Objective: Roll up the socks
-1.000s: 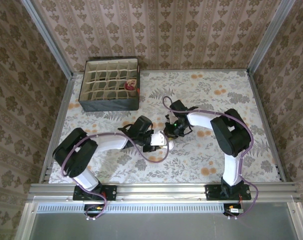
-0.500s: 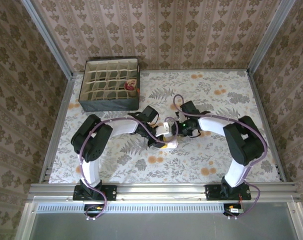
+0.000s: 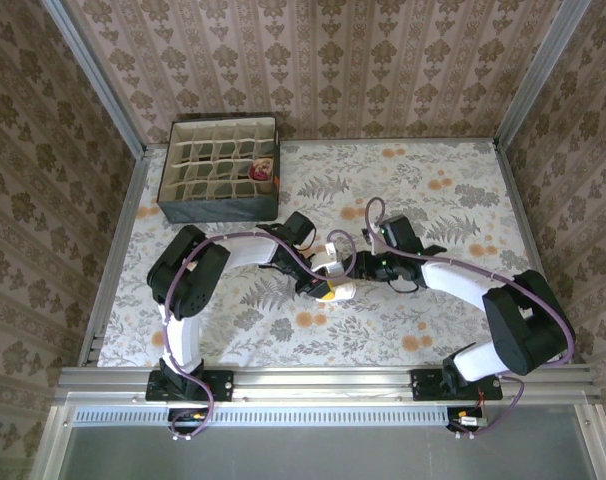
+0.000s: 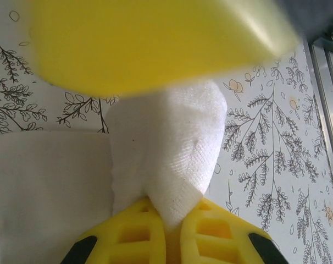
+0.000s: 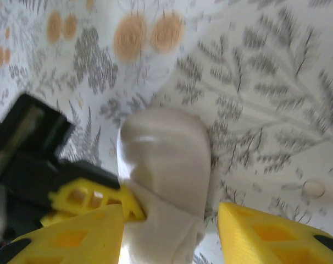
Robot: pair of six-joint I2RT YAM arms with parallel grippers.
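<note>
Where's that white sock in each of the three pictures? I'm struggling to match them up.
Top external: sock at the centre of the table.
Left wrist: sock mid-frame, pinched at the bottom.
Right wrist: sock centre, slightly low.
Shared landmark: the left end effector, yellow, gripping it.

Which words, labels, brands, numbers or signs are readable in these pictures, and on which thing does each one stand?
None can be read.
The white sock, the divided box and the flowered tablecloth carry only plain cloth or pattern, no letters.
A small pale patch at the right arm's base is too small to read.
</note>
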